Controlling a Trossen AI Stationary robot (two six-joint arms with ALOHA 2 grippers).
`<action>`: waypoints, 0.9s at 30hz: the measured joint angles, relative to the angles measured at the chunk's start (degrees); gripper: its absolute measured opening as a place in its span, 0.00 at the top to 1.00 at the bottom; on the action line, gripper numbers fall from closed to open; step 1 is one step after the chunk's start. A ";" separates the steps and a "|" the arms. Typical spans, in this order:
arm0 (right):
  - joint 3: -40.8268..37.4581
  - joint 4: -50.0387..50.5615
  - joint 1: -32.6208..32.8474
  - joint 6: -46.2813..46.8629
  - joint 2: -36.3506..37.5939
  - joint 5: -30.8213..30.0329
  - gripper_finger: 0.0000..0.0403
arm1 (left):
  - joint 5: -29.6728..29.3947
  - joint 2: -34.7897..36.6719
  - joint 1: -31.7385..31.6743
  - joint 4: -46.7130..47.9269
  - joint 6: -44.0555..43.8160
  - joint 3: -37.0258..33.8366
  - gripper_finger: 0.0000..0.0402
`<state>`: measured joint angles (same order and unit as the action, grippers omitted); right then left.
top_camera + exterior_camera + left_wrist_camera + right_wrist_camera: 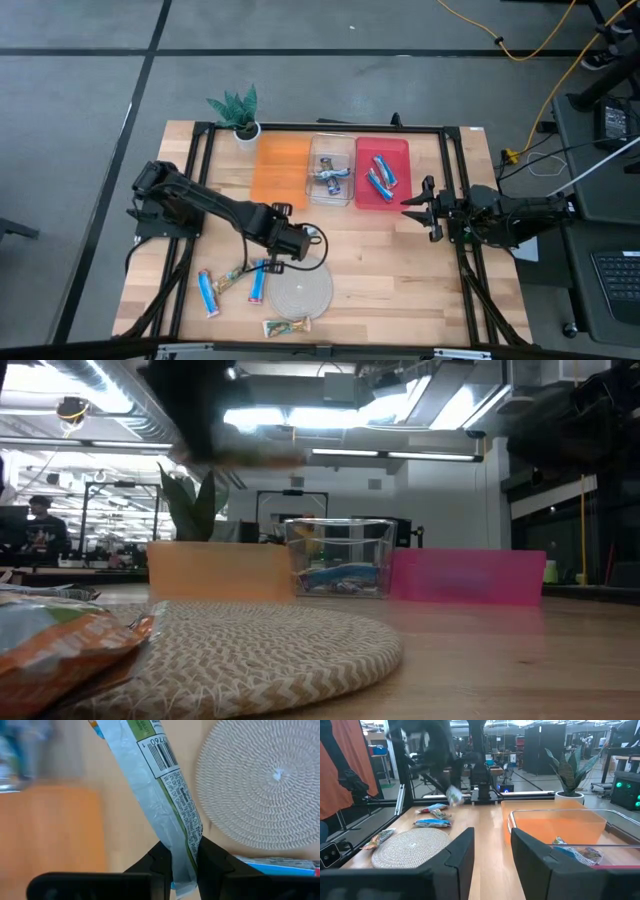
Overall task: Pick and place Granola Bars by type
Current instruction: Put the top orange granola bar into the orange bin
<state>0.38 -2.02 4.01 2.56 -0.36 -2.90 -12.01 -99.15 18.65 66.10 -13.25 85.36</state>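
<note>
Above wooden surface [400,270]: left claw [181,865] gripping green bar [162,795], mat [260,785] beside; right claw [412,204] idling, half-open.

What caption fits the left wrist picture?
Left gripper pinches a green bar beside the woven mat.

Three bins [332,170], one mat [301,292], nine granola bars [208,292]
</note>
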 joint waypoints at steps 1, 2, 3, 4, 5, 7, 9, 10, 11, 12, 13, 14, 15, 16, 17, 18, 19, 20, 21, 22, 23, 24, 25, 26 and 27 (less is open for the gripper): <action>0.00 0.01 -0.01 -0.02 0.00 0.00 0.67 | -0.82 0.00 -0.02 1.48 0.08 1.50 0.87; 0.00 0.01 -0.02 -0.01 0.00 0.00 0.67 | -1.80 0.00 -0.02 2.83 0.08 2.93 0.87; 0.00 0.00 -0.01 -0.01 0.00 0.00 0.67 | -2.91 0.00 -0.02 4.28 0.10 4.45 0.87; 0.00 0.00 -0.02 0.00 0.00 0.00 0.67 | -3.95 0.00 -0.02 5.53 0.11 5.90 0.87; 0.00 0.02 -0.01 0.00 0.00 0.00 0.67 | -4.90 0.01 -0.02 6.70 0.11 7.36 0.87; 0.00 0.02 -0.02 0.00 0.00 0.01 0.67 | -6.65 0.02 -0.02 8.97 0.17 10.16 0.87; 0.00 0.00 -0.02 -0.01 0.00 0.00 0.67 | -8.57 0.04 -0.02 11.11 0.41 12.83 0.87; 0.00 0.00 0.00 -0.02 0.00 0.00 0.67 | -9.47 0.04 -0.04 12.03 0.45 14.05 0.87; 0.00 0.00 -0.02 -0.02 0.00 0.00 0.67 | -10.52 0.04 -0.06 13.02 0.48 15.39 0.87; 0.00 0.00 0.00 0.00 0.00 0.00 0.67 | -11.60 0.04 -0.12 14.04 0.47 16.57 0.87; 0.00 0.02 -0.01 0.00 0.00 0.00 0.67 | -12.57 0.05 -0.27 14.95 0.46 17.77 0.87; 0.00 0.01 0.00 0.00 0.00 0.00 0.67 | -13.45 0.07 -0.51 15.73 0.45 18.90 0.87; 0.00 0.00 -0.01 -0.01 0.00 0.00 0.67 | -14.28 0.07 -0.80 16.51 0.38 19.94 0.87; 0.00 0.01 -0.01 -0.01 0.00 0.00 0.67 | -15.19 0.07 -1.17 17.31 0.27 20.92 0.87; 0.00 0.00 -0.02 0.00 0.00 0.00 0.67 | -16.19 0.07 -1.65 18.15 0.07 21.90 0.88; 0.00 0.00 0.00 -0.02 0.00 0.00 0.67 | -17.23 0.07 -2.14 18.85 -0.29 22.78 0.88; 0.00 0.01 0.00 0.00 0.00 0.00 0.67 | -18.31 0.07 -2.80 19.61 -0.71 23.62 0.88; 0.00 0.00 -0.02 -0.02 0.00 0.00 0.67 | -19.25 0.09 -3.52 20.45 -1.10 24.23 0.88; 0.00 0.00 -0.02 0.00 0.00 0.00 0.67 | -20.08 0.10 -4.33 21.23 -1.61 24.76 0.89; 0.00 0.02 -0.01 -0.01 0.00 0.00 0.67 | -21.00 0.09 -5.26 21.85 -2.21 25.22 0.89; 0.00 0.00 -0.02 -0.01 0.00 0.00 0.67 | -21.77 0.09 -6.26 22.39 -2.74 25.63 0.89; 0.00 0.01 -0.01 -0.01 0.00 0.00 0.67 | -22.31 0.11 -7.28 22.90 -3.05 25.93 0.89; 0.00 0.00 -0.02 -0.01 0.00 0.00 0.67 | -22.67 0.11 -8.36 23.22 -3.35 26.07 0.89; 0.00 0.00 -0.02 -0.01 0.00 0.00 0.67 | -22.85 0.11 -9.48 23.36 -3.41 26.14 0.89; 0.00 0.00 0.00 -0.02 0.00 0.00 0.67 | -22.92 0.11 -10.66 23.46 -3.45 26.12 0.89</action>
<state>0.38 -2.02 4.01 2.55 -0.36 -2.90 -34.93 -99.04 8.00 89.57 -16.70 111.48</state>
